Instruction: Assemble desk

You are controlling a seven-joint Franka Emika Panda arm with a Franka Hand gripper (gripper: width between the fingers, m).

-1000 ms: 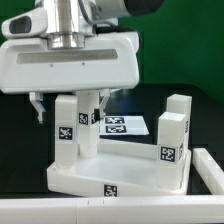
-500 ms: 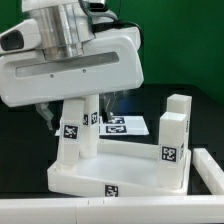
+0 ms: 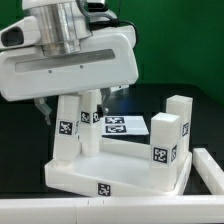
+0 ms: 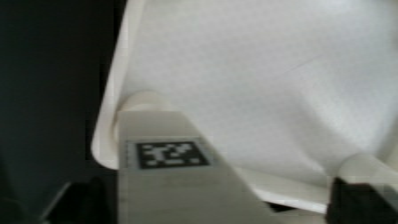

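Observation:
The desk's white tabletop [image 3: 125,172] lies upside down, with white square legs standing in its corner sockets: two at the exterior view's left [image 3: 67,128] and two at its right [image 3: 166,140]. My gripper [image 3: 70,103] hangs over the front left leg, mostly hidden under the white hand. In the wrist view the tagged leg [image 4: 169,150] stands between my dark fingertips [image 4: 361,200], and the tabletop [image 4: 249,70] spreads out beyond it. My gripper [image 4: 222,205] is open, with a gap showing beside the leg on one side.
The marker board [image 3: 127,125] lies flat behind the desk. A white rail [image 3: 110,213] runs along the front, and another white piece [image 3: 208,172] stands at the exterior view's right. The table surface is black.
The tabletop with its legs has shifted and turned slightly toward the exterior view's left. The hand stays over the left legs, at the same height as a second ago.

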